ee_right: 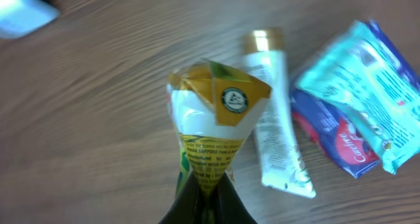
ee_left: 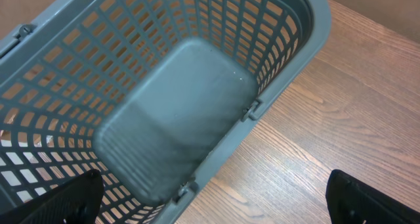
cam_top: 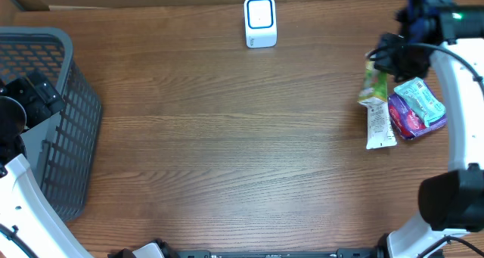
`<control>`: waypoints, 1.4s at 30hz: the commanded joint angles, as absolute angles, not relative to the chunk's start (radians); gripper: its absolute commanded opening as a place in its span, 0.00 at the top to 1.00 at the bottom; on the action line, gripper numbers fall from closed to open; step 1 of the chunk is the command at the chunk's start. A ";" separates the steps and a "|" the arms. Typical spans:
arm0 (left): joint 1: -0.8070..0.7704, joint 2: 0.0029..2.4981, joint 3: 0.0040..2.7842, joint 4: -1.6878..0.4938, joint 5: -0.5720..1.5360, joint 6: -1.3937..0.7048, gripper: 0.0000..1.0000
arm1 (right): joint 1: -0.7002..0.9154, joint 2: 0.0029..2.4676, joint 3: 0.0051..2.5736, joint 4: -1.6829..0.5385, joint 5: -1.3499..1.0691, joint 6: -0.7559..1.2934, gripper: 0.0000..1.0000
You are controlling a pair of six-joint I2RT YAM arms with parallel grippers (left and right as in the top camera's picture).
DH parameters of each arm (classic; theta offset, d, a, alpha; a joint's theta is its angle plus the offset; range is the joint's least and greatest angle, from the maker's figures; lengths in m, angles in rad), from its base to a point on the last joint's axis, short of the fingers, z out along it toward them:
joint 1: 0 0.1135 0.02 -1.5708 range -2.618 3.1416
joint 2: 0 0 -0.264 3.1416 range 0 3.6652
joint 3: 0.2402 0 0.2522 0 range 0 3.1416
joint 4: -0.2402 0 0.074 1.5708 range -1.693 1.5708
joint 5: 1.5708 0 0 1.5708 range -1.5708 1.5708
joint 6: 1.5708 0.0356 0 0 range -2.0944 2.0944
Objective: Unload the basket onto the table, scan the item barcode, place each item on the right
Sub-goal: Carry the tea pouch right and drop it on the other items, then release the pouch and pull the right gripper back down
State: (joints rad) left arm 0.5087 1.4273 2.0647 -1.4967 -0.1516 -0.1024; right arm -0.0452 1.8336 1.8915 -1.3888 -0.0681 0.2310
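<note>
My right jaws grip the yellow-green pouch (cam_top: 372,82) by one end, upper right of the overhead frame. Scanner (cam_top: 260,21) sits well left of it, top centre. My left jaws gape empty over the basket (cam_top: 76,137), farther off.

The worktop (cam_top: 227,160) showed brown wood grain, the basket (ee_left: 282,46) was grey with an open grid, the scanner (cam_top: 260,21) white edged in blue, the pouch (ee_right: 213,112) white, yellow and green, the tube (ee_right: 275,125) white with a gold cap, one packet (ee_right: 367,112) teal, the other packet (ee_right: 328,142) purple and red.
</note>
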 commanded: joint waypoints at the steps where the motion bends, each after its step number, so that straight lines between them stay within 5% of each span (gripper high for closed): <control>1: 0.510 1.432 2.075 -1.495 -0.157 -0.113 0.00 | -0.168 1.811 1.770 -1.308 -0.175 0.288 0.96; 9: 0.510 1.432 2.075 -1.495 -0.157 -0.113 0.00 | -0.358 1.811 1.590 -1.108 -0.276 0.318 0.96; 11: 0.510 1.432 2.075 -1.495 -0.157 -0.113 0.00 | -0.371 1.811 1.590 -1.108 -0.275 0.318 0.80; 14: 0.510 1.432 2.075 -1.495 -0.157 -0.113 0.00 | -0.374 1.811 1.590 -1.120 -0.276 0.318 0.35; 16: 0.510 1.432 2.075 -1.495 -0.157 -0.113 0.00 | -0.373 1.810 1.591 -1.133 -0.276 0.318 0.21; 33: 0.510 1.432 2.075 -1.495 -0.157 -0.113 0.00 | -0.231 1.506 1.760 -1.296 -0.562 0.063 0.18; 36: 0.510 1.433 2.075 -1.495 -0.157 -0.113 0.00 | -0.161 1.416 1.761 -1.343 -0.562 0.010 0.14; 38: 0.510 1.433 2.075 -1.495 -0.157 -0.113 0.00 | -0.122 1.355 1.761 -1.377 -0.559 0.010 0.00; 42: 0.510 1.433 2.075 -1.495 -0.157 -0.113 0.00 | -0.094 1.260 1.761 -1.406 -0.559 0.010 0.00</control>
State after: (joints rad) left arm 0.5087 1.4273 2.0647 -1.4971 -0.1516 -0.1024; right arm -0.1013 1.3041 1.7420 -1.4055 -0.5514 0.0402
